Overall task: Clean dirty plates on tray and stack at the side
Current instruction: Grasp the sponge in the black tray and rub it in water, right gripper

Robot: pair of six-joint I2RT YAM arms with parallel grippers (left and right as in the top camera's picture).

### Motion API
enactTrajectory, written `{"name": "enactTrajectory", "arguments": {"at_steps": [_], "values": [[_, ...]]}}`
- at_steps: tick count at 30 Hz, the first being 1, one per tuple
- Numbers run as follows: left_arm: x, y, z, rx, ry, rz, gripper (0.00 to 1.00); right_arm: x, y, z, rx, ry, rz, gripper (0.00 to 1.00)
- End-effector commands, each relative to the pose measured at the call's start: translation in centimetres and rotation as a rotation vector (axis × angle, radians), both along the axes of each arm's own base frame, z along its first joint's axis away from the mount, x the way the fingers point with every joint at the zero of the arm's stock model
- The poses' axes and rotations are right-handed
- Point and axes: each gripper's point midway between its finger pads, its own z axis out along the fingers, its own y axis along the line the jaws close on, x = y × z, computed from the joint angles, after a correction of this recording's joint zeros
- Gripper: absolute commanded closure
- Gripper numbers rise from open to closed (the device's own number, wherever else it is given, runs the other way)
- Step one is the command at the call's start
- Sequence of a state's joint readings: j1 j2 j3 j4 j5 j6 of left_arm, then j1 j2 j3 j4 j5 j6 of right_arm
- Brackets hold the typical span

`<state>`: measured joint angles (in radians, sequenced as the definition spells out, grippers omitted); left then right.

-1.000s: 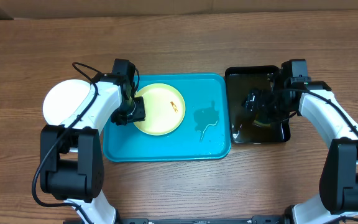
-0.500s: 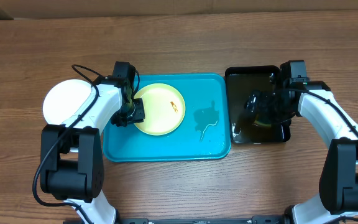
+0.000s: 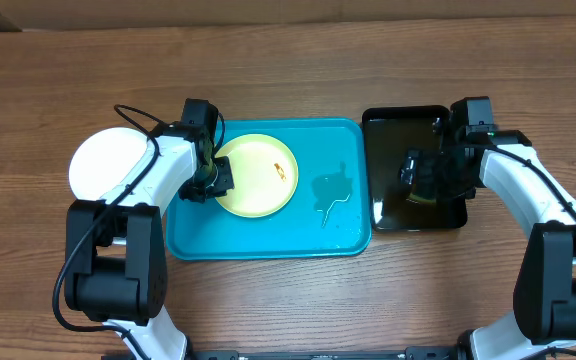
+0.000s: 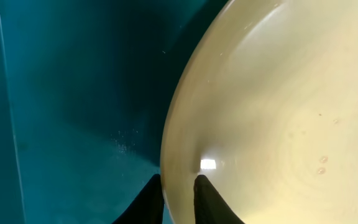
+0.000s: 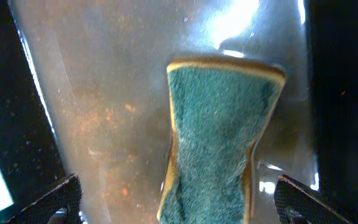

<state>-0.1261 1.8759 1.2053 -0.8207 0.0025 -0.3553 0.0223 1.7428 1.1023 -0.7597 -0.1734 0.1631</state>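
Note:
A yellow-green rimmed plate (image 3: 256, 175) lies on the left half of the turquoise tray (image 3: 268, 240), with a small reddish smear near its right side. My left gripper (image 3: 213, 180) is shut on its left rim; in the left wrist view the two black fingertips (image 4: 179, 186) pinch the plate's edge (image 4: 278, 124) over the tray (image 4: 73, 93). A white plate (image 3: 106, 165) rests on the table left of the tray; I cannot tell whether another lies under it. My right gripper (image 3: 426, 178) is open over the black tray, its fingers (image 5: 179, 202) astride a green sponge (image 5: 219, 124) without touching it.
The glossy black tray (image 3: 393, 125) stands right of the turquoise tray and holds murky water (image 5: 104, 112) with reddish specks. A wet patch (image 3: 333, 190) lies on the right half of the turquoise tray. Bare wooden table surrounds both trays.
My right gripper has shifted slightly right and down over the black tray. The left gripper and the yellow-green plate have not moved.

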Motion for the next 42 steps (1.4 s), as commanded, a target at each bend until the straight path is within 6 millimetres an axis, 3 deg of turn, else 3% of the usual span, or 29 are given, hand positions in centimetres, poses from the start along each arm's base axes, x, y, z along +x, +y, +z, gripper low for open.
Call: {"name": "enactTrajectory", "arguments": {"at_steps": [1,5,12,15,22,25,28,29,30,31,33,36,38,42], "values": [[0.0,-0.1,-0.5,0.009,0.002,0.000,0.84,0.0,-0.2,-0.3,-0.026,-0.001,0.014,0.02],[0.6,-0.2,-0.5,0.005,-0.025,0.000,0.91,-0.2,-0.2,-0.3,-0.027,0.006,0.016,0.14],[0.8,-0.3,-0.4,0.000,-0.033,0.000,0.90,-0.4,-0.1,-0.4,-0.027,0.015,0.017,0.14],[0.8,-0.3,-0.4,0.000,-0.032,0.000,0.94,-0.5,0.1,-0.6,-0.027,0.023,0.023,0.14],[1.1,-0.4,-0.4,-0.002,-0.044,0.000,0.96,-1.3,0.3,-3.4,-0.031,0.042,0.031,0.16],[1.0,-0.4,-0.4,-0.005,-0.041,-0.001,0.95,-1.7,0.3,-4.3,-0.030,0.037,0.027,0.35],[1.1,-0.4,-0.4,-0.005,-0.044,-0.001,0.95,-2.5,0.3,-4.9,-0.028,0.056,0.025,0.78],[1.1,-0.4,-0.4,-0.004,-0.044,-0.001,0.95,-2.6,0.3,-4.9,-0.025,0.062,0.025,0.87],[1.1,-0.4,-0.4,-0.005,-0.044,-0.001,0.95,-2.7,0.4,-4.9,-0.020,0.065,0.027,0.89],[1.1,-0.4,-0.4,-0.005,-0.043,-0.001,0.95,-2.7,0.5,-4.9,-0.013,0.064,0.028,0.88],[1.1,-0.4,-0.4,-0.005,-0.043,-0.001,0.94,-2.3,0.6,-4.6,-0.007,0.054,0.029,0.49],[1.1,-0.4,-0.4,-0.005,-0.044,-0.001,0.92,-1.3,0.7,-4.0,-0.008,0.022,0.029,0.25],[1.1,-0.4,-0.4,-0.005,-0.044,-0.001,0.91,-0.1,0.4,-3.6,-0.022,-0.018,0.025,0.19],[1.1,-0.4,-0.4,-0.004,-0.044,-0.001,0.91,1.5,-0.7,-3.3,-0.090,-0.088,0.005,0.19]]}}
